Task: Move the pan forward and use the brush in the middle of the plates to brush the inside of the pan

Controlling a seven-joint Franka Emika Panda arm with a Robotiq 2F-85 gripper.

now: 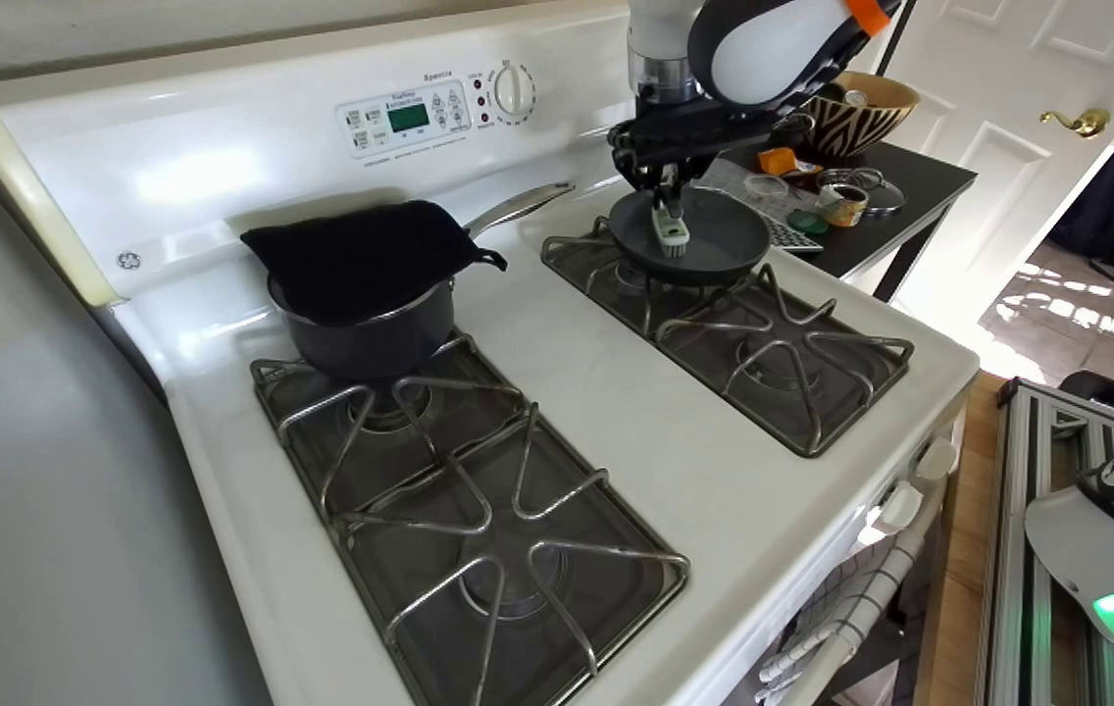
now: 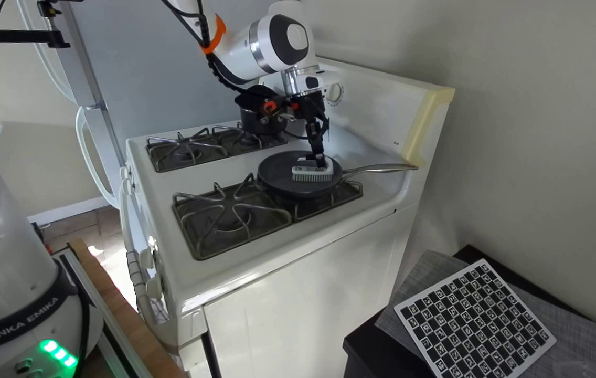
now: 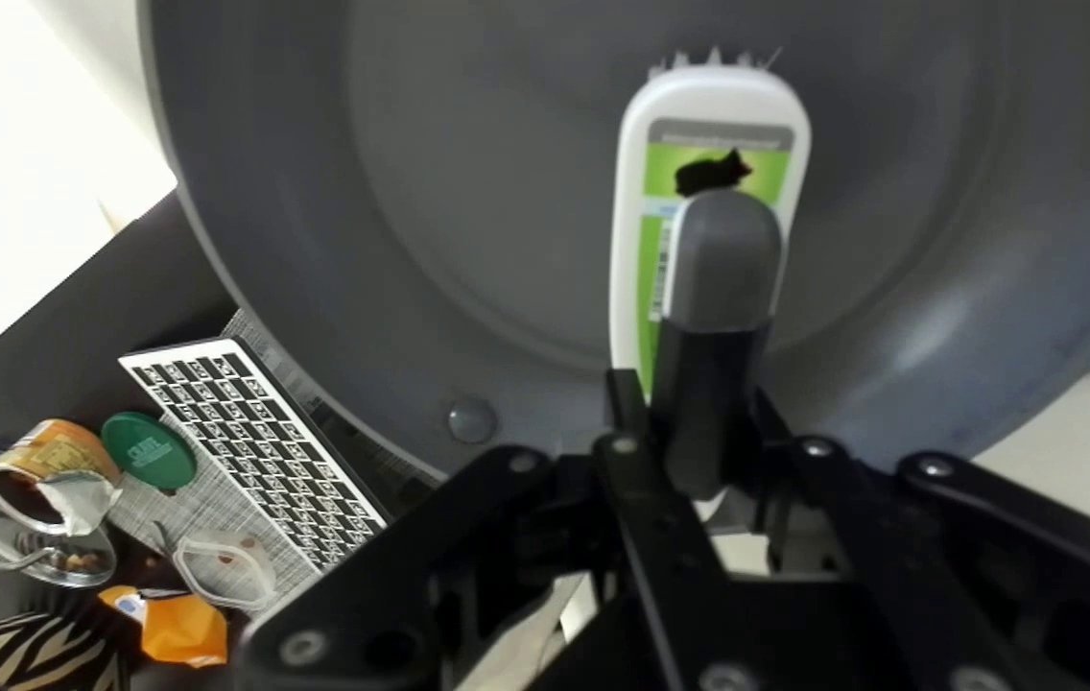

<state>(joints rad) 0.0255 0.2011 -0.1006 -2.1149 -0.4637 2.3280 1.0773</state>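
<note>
The dark-grey pan sits on the rear burner grate at one side of the white stove. It also shows in an exterior view, its silver handle pointing to the stove's back panel, and fills the wrist view. The white and green brush is inside the pan's rim, bristles down; it shows in both exterior views. I cannot tell whether the bristles touch the pan floor. My gripper is shut on the brush's dark handle, from above. The plates' wire grates cover both stove sides.
A dark pot with a black cloth stands on the opposite rear burner. The back panel rises behind the pan. A side table holds a checkered board, a patterned bowl, a glass lid and a can.
</note>
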